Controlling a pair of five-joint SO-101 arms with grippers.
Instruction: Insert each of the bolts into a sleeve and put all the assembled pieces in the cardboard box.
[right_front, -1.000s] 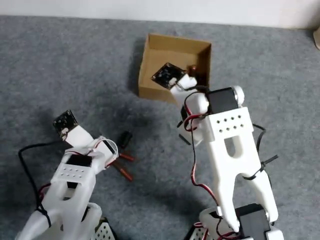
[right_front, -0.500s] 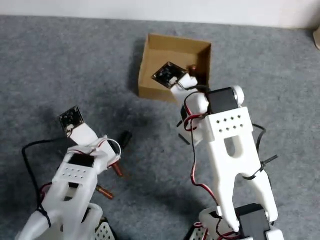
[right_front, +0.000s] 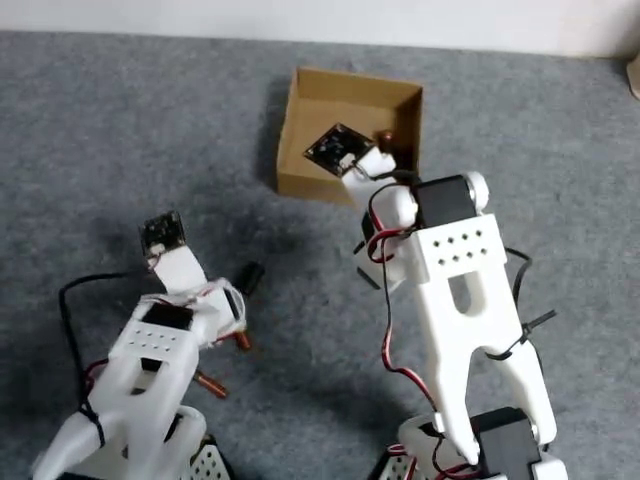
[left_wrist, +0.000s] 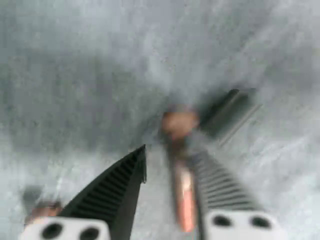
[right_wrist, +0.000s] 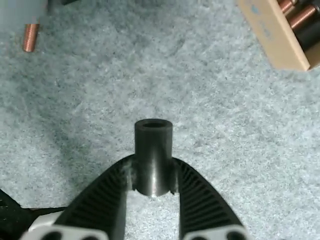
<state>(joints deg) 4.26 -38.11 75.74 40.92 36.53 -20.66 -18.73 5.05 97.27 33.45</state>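
My left gripper (left_wrist: 167, 152) hangs open over the grey carpet. A copper bolt (left_wrist: 181, 195) lies between its fingers, against one finger and apart from the other. The bolt's head points at a loose black sleeve (left_wrist: 230, 112). From above, this bolt (right_front: 241, 340) pokes out under the left gripper (right_front: 238, 320), just short of the sleeve (right_front: 250, 276). A second bolt (right_front: 210, 385) lies closer to the left arm's base. My right gripper (right_wrist: 152, 167) is shut on an upright black sleeve (right_wrist: 153, 155), near the cardboard box (right_front: 300, 140).
The box (right_wrist: 272, 35) holds assembled copper and black pieces (right_front: 385, 140) along its right side. The right arm (right_front: 450, 260) stands close to the box's near right side. Bare carpet lies to the left of the box and between the arms.
The left arm has swung to the right, toward the loose sleeve. Both bolts have shifted: one now sits under the gripper, the other slid back toward the arm's base. The right arm kept still.
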